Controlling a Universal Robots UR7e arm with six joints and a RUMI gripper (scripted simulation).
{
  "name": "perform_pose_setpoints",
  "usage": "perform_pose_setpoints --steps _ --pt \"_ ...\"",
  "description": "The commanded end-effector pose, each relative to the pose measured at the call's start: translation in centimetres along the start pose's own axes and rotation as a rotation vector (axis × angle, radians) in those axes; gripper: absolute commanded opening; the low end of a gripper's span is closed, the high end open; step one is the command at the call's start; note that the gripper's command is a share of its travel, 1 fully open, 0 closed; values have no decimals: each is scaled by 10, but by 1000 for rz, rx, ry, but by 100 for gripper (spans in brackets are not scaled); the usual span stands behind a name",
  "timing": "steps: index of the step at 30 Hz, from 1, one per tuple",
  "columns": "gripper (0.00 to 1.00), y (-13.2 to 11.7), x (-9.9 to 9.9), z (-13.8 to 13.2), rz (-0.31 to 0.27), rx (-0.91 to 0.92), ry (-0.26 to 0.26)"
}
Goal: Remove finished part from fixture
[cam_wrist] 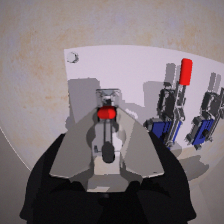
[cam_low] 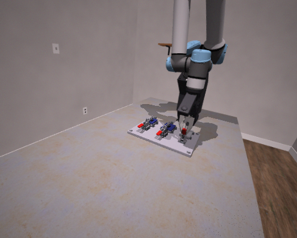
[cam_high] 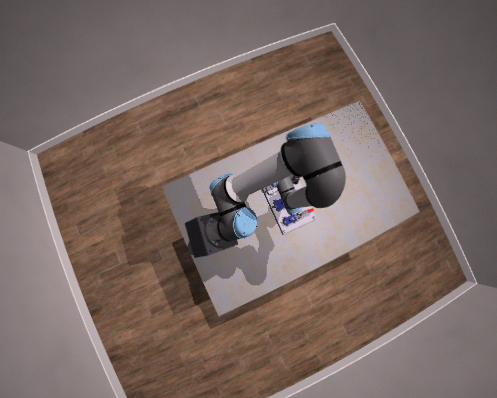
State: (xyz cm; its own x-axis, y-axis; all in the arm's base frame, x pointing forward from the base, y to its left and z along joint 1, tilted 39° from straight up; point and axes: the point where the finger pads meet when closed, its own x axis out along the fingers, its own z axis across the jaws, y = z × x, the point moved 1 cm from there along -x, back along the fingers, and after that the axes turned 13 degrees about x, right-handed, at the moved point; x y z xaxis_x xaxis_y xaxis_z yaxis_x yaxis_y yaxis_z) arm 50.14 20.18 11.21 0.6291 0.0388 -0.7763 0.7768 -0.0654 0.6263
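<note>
A: What are the fingers gripping?

B: They're nearly closed, pinching the red-tipped clamp lever [cam_low: 184,131] at the fixture's [cam_low: 169,144] end station.

A: And the two blue blanks [cam_low: 153,121]?

B: Sitting clamped in their stations on the bench [cam_low: 109,185]. I'm not making out the slotted part.

Soft even light, hard shadows, fisheye edges.
</note>
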Motion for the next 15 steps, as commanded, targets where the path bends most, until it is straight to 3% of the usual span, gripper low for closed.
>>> perform_pose_setpoints --steps 1,15 --pt "0 -2 0 0 0 0 0" --pt "0 -4 0 1 0 0 0"
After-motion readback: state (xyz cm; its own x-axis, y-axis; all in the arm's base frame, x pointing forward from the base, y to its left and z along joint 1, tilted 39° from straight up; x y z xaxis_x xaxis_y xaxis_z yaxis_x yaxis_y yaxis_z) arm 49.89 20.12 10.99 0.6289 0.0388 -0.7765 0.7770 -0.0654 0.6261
